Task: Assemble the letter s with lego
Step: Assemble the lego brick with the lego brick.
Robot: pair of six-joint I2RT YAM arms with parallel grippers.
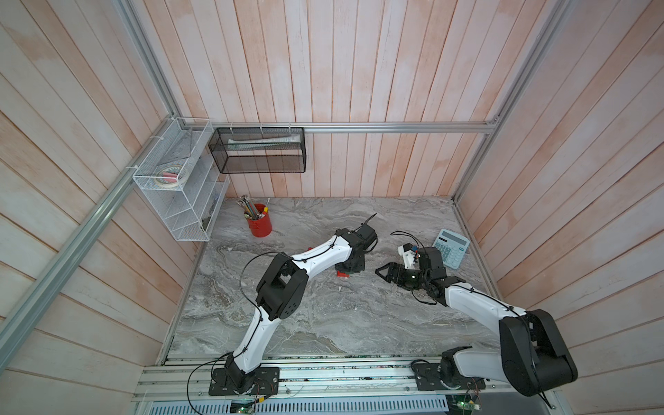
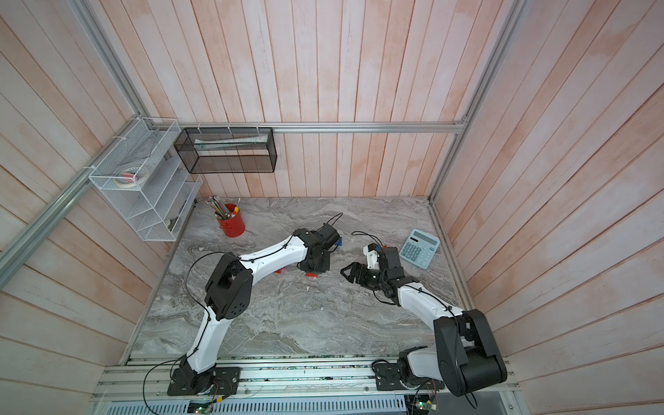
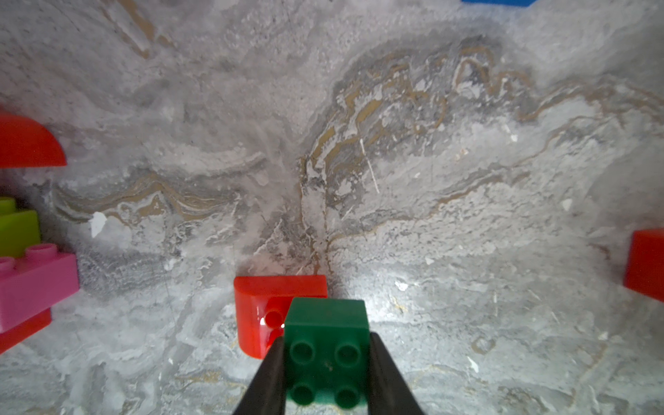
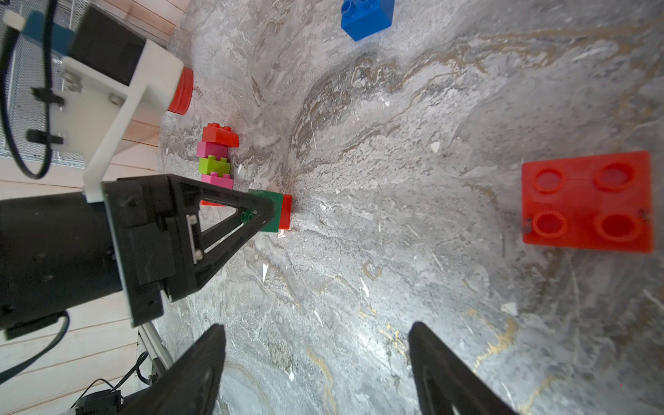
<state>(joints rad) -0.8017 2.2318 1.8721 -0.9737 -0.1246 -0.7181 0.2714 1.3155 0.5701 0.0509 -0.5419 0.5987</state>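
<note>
Two tools share the work, and only one is loaded. The left tool (image 3: 327,355) is pinched narrow on a dark green brick (image 3: 327,314), with its fingers on two opposite smooth walls and the four studs facing the wrist camera. The right tool (image 4: 316,327) hangs wide and empty above bare desk (image 4: 359,269).

The green brick sits low over the desk, against a rounded red brick (image 3: 257,305); I cannot tell whether the two are pressed home. Just beside them lies a chain of joined bricks (image 4: 215,158): red, pink, lime, pink, red. A blue brick (image 4: 366,16) and a square red brick (image 4: 587,201) lie well apart.

These bricks look light, rigid and glossy, so I judge a pinch on the flat walls safest. The rounded red face would likely slip. Joining calls for a straight push, since a tilt may jam the studs.

The left wrist view shows the grip and stud pattern closely but cuts the chain off at its edge. The right wrist view gives the whole chain and the loose spares. In both top views the left arm (image 1: 323,253) covers nearly all of it, leaving only red slivers (image 1: 343,274).
</note>
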